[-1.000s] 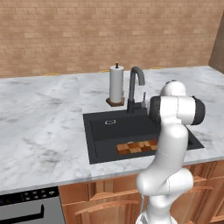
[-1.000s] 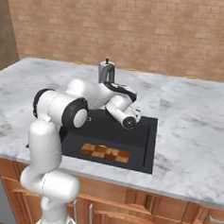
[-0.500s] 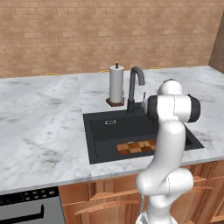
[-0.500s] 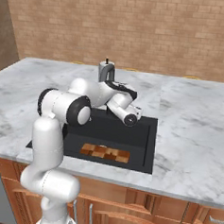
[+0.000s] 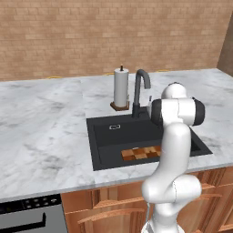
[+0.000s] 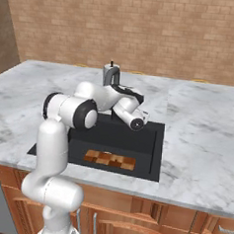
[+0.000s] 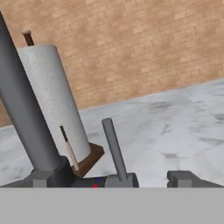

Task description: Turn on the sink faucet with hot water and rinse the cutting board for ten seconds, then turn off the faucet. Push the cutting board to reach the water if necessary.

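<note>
The dark grey sink faucet [image 5: 139, 91] [image 6: 110, 77] stands at the back rim of the black sink [image 5: 113, 136] [image 6: 142, 135]. In the hand view its column [image 7: 22, 118] rises at the left, and its thin side lever [image 7: 113, 144] stands upright in the middle. My gripper [image 7: 113, 178] is open and level with the lever's base. One fingertip [image 7: 183, 178] is to the right of the lever and apart from it. The checkered cutting board [image 5: 141, 153] [image 6: 109, 159] lies flat at the front of the basin. No water shows at the spout.
A white paper-towel roll [image 5: 121, 88] [image 7: 52, 100] on a wooden stand is just left of the faucet. Marble counter [image 5: 45, 132] [image 6: 201, 139] surrounds the sink, with a brick wall behind. My own arm [image 5: 175, 136] hides the basin's right part in the left base view.
The arm has edged slightly toward the faucet. The cutting board and the faucet have not moved.
</note>
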